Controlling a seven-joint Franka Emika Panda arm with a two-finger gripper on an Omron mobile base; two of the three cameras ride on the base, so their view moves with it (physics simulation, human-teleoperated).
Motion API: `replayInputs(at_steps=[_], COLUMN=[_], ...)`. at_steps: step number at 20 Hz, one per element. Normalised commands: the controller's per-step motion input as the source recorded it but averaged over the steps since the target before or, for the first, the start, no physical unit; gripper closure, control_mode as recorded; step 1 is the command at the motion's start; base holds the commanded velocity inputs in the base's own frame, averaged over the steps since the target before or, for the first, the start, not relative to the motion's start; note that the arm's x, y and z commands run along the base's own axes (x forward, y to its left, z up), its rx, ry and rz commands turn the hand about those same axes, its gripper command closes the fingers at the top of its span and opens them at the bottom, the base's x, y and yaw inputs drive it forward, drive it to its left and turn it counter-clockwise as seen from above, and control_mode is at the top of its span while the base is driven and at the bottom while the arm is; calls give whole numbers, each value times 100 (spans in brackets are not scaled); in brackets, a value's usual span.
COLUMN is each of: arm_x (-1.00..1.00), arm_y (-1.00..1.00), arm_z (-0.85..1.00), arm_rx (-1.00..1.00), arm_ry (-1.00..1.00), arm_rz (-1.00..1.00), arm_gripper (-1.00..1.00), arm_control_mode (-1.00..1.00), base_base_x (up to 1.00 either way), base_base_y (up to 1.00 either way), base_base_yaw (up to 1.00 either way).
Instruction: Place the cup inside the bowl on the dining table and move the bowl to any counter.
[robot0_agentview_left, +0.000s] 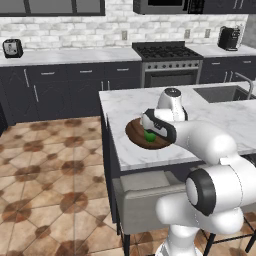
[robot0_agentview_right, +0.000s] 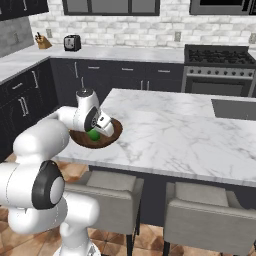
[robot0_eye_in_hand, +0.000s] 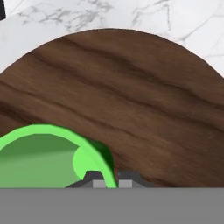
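The wide brown wooden bowl (robot0_agentview_left: 134, 135) (robot0_agentview_right: 113, 131) (robot0_eye_in_hand: 131, 87) sits near the corner of the marble dining table (robot0_agentview_left: 125, 102) (robot0_agentview_right: 175, 130). The small green cup (robot0_agentview_left: 149, 135) (robot0_agentview_right: 93, 135) (robot0_eye_in_hand: 43, 157) is inside the bowl, open mouth up. My gripper (robot0_agentview_left: 150, 130) (robot0_agentview_right: 96, 131) (robot0_eye_in_hand: 110, 178) reaches down into the bowl and is shut on the cup: in the hand view the two dark tips pinch the cup's wall at its rim. Whether the cup's base touches the wood is hidden by my hand.
The long counter (robot0_agentview_left: 65, 56) (robot0_agentview_right: 125, 52) runs along the back wall with a toaster (robot0_agentview_left: 12, 47) (robot0_agentview_right: 72, 43) and a stove (robot0_agentview_left: 165, 51). A sink (robot0_agentview_left: 220, 93) is set into the table's far side. Grey chairs (robot0_agentview_right: 110, 197) (robot0_agentview_right: 210, 215) stand at its near edge.
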Motion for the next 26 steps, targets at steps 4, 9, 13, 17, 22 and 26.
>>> replayInputs(at_steps=[4, 9, 13, 17, 22, 26], arm_x=[0, 0, 0, 0, 0, 0], arm_y=[0, 0, 0, 0, 0, 0], arm_z=[-1, -1, 0, 0, 0, 0], arm_rx=[0, 0, 0, 0, 0, 0], arm_ry=[0, 0, 0, 0, 0, 0], arm_rz=[0, 0, 0, 0, 0, 0], arm_gripper=[100, 100, 100, -100, -100, -100], arm_control_mode=[-100, -100, -100, -100, -100, -100], base_base_x=[0, 0, 0, 0, 0, 0], base_base_y=[0, 0, 0, 0, 0, 0], base_base_yaw=[0, 0, 0, 0, 0, 0])
